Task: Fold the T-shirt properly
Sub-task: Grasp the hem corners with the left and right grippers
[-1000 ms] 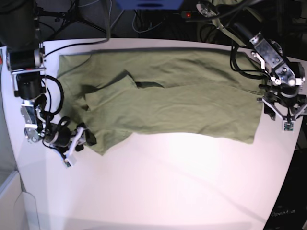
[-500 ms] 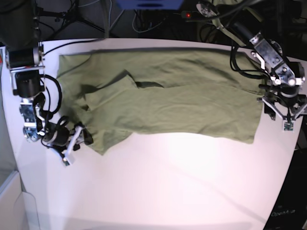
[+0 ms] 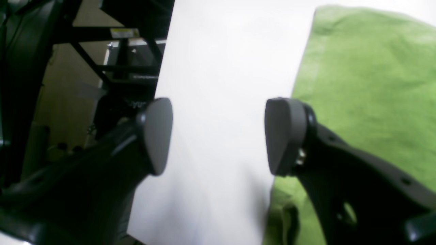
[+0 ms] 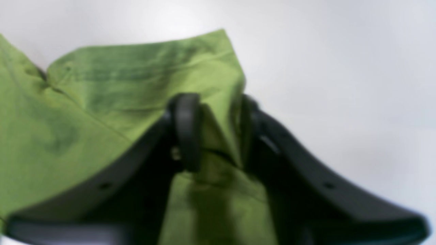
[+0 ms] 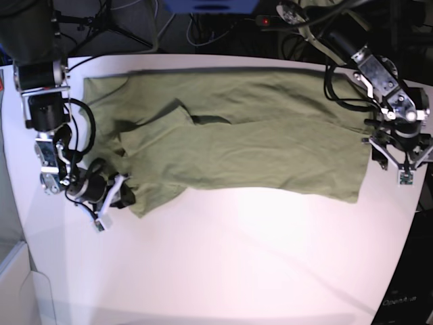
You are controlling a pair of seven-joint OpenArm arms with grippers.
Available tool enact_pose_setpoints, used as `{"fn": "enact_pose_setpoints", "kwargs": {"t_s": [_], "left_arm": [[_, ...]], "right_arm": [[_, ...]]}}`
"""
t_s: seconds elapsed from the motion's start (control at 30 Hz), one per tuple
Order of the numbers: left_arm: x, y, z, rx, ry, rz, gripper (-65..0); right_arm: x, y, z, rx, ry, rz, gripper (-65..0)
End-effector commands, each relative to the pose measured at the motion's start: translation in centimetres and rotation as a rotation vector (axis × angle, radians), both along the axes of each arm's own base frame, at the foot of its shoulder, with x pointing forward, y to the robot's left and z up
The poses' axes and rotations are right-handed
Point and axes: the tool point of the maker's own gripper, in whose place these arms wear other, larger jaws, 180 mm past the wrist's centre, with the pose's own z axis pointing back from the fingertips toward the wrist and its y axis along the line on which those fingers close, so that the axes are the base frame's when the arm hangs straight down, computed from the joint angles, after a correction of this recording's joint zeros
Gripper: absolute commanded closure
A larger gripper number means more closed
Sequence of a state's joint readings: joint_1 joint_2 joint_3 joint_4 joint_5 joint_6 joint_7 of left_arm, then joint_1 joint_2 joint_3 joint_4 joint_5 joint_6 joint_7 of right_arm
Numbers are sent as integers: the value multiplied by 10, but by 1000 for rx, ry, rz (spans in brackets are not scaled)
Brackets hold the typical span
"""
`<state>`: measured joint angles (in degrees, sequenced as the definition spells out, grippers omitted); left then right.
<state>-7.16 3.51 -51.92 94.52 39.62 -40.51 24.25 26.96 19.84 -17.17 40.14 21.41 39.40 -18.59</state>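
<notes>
The olive-green T-shirt [image 5: 257,142] lies spread flat across the far half of the white table [image 5: 237,257], with one sleeve folded in over its left part. At its near-left corner, my right gripper [image 5: 116,198] is low on the table. The right wrist view shows this gripper [image 4: 218,132] closing around a raised fold of the T-shirt [image 4: 143,75]. My left gripper [image 5: 404,169] hangs at the shirt's right hem. In the left wrist view it [image 3: 219,136] is open over bare table, with the T-shirt's [image 3: 368,85] edge just beside one pad [image 3: 284,136].
Cables and a dark stand [image 5: 203,27] run behind the table's far edge. A white box [image 5: 13,284] sits at the lower left. The table's right edge [image 3: 160,85] is close beside the left gripper, with dark framework [image 3: 112,68] beyond it.
My right gripper has slid toward the shirt's near-left corner and is closing around the fabric there. The left arm and the rest of the shirt have not moved.
</notes>
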Motion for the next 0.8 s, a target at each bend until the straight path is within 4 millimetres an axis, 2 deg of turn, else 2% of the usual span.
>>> {"fn": "enact_pose_setpoints", "kwargs": {"t_s": [0.0,0.07,0.23,0.37,0.47,0.53,0.6,0.77], "left_arm": [[10,4,18,21,-60,-3,-407],[14,4,22,21,-73,-2,-407],[21,6,29,27,-93,-1,-407],[30,7,39,28,-122,1,-407],[32,6,39,26,-123,-2,-407],[40,3,36,4,-125,-8,-407],[50,9,36,-7,-125,-11,-408],[67,10,2,-72,-37,-28,-417]], "right_arm": [[3,-1,3,-20,3,16,-58],[3,-1,3,-20,3,16,-6],[4,-4,5,-23,-2,15,-13],[3,-3,13,-17,-54,26,-13],[0,3,20,-22,-87,53,-13],[-1,4,21,-23,-94,58,-13],[-2,4,21,-23,-91,58,-13],[-3,0,19,-31,-85,55,-12]]}}
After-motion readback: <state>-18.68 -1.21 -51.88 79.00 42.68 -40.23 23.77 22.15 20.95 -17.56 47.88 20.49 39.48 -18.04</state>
